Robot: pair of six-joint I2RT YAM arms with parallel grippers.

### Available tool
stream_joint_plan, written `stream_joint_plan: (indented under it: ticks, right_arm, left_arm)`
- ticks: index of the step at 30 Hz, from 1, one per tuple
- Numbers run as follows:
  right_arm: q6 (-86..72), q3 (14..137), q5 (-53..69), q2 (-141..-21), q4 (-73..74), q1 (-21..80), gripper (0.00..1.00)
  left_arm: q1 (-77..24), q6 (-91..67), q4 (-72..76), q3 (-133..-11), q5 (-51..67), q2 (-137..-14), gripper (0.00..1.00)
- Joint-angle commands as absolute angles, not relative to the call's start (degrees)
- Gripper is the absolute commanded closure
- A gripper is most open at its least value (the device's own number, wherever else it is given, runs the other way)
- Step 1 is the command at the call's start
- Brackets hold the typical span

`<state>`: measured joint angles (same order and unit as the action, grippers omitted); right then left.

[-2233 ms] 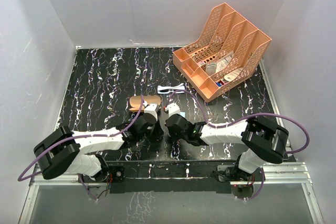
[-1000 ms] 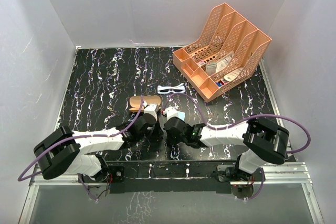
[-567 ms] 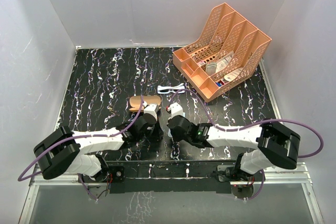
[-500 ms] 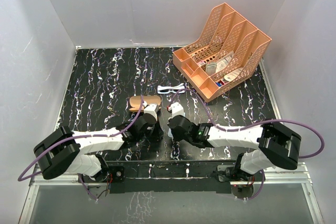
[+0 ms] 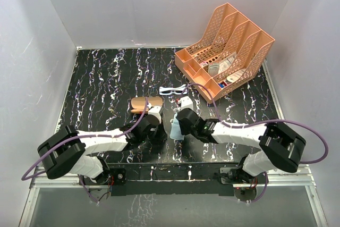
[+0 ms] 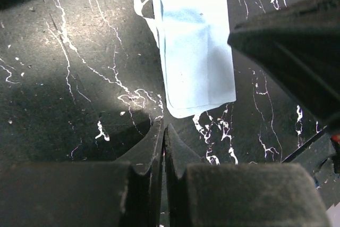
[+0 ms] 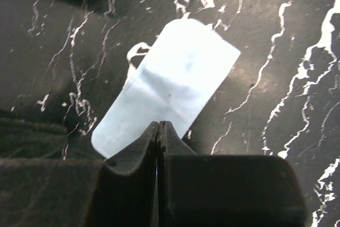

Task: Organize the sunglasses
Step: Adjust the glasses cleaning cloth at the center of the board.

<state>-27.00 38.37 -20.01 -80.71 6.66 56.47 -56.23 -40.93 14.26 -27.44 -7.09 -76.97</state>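
Note:
The sunglasses, thin white frame with bluish lenses, lie on the black marbled table just left of the orange organizer, beyond both grippers. The brown case lies closed to their left, behind my left wrist. A folded light blue cloth lies flat between the grippers; it also shows in the left wrist view and the right wrist view. My left gripper is shut and empty, tips just short of the cloth's near edge. My right gripper is shut, tips over the cloth's near edge.
An orange desk organizer with several slots holding papers and small items stands at the back right. White walls close in the table on three sides. The right gripper's dark body fills the left wrist view's upper right.
My right wrist has swung away from me and to the right, and the cloth now lies flat in the open below it. My left arm has barely moved.

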Motion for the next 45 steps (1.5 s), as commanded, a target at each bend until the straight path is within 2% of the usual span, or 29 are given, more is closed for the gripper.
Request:
stream_joint_plan:
  ticks: [1, 27, 45]
  right_arm:
    - [-24.68, 40.13, -21.5, -82.0, 1.69, 53.24, 1.0]
    - [-19.53, 53.66, -16.85, -98.42, -1.7, 43.27, 1.0]
    - [-22.94, 49.7, -10.74, -99.4, -3.66, 44.7, 1.0]
  left_arm:
    - [-56.5, -40.66, 16.43, -29.01, -5.32, -77.19, 1.0]
    - [-57.39, -41.92, 19.11, -27.86, -4.37, -80.09, 1.0]
    - [-57.35, -41.88, 18.41, -27.94, -5.19, -79.55, 1.0]
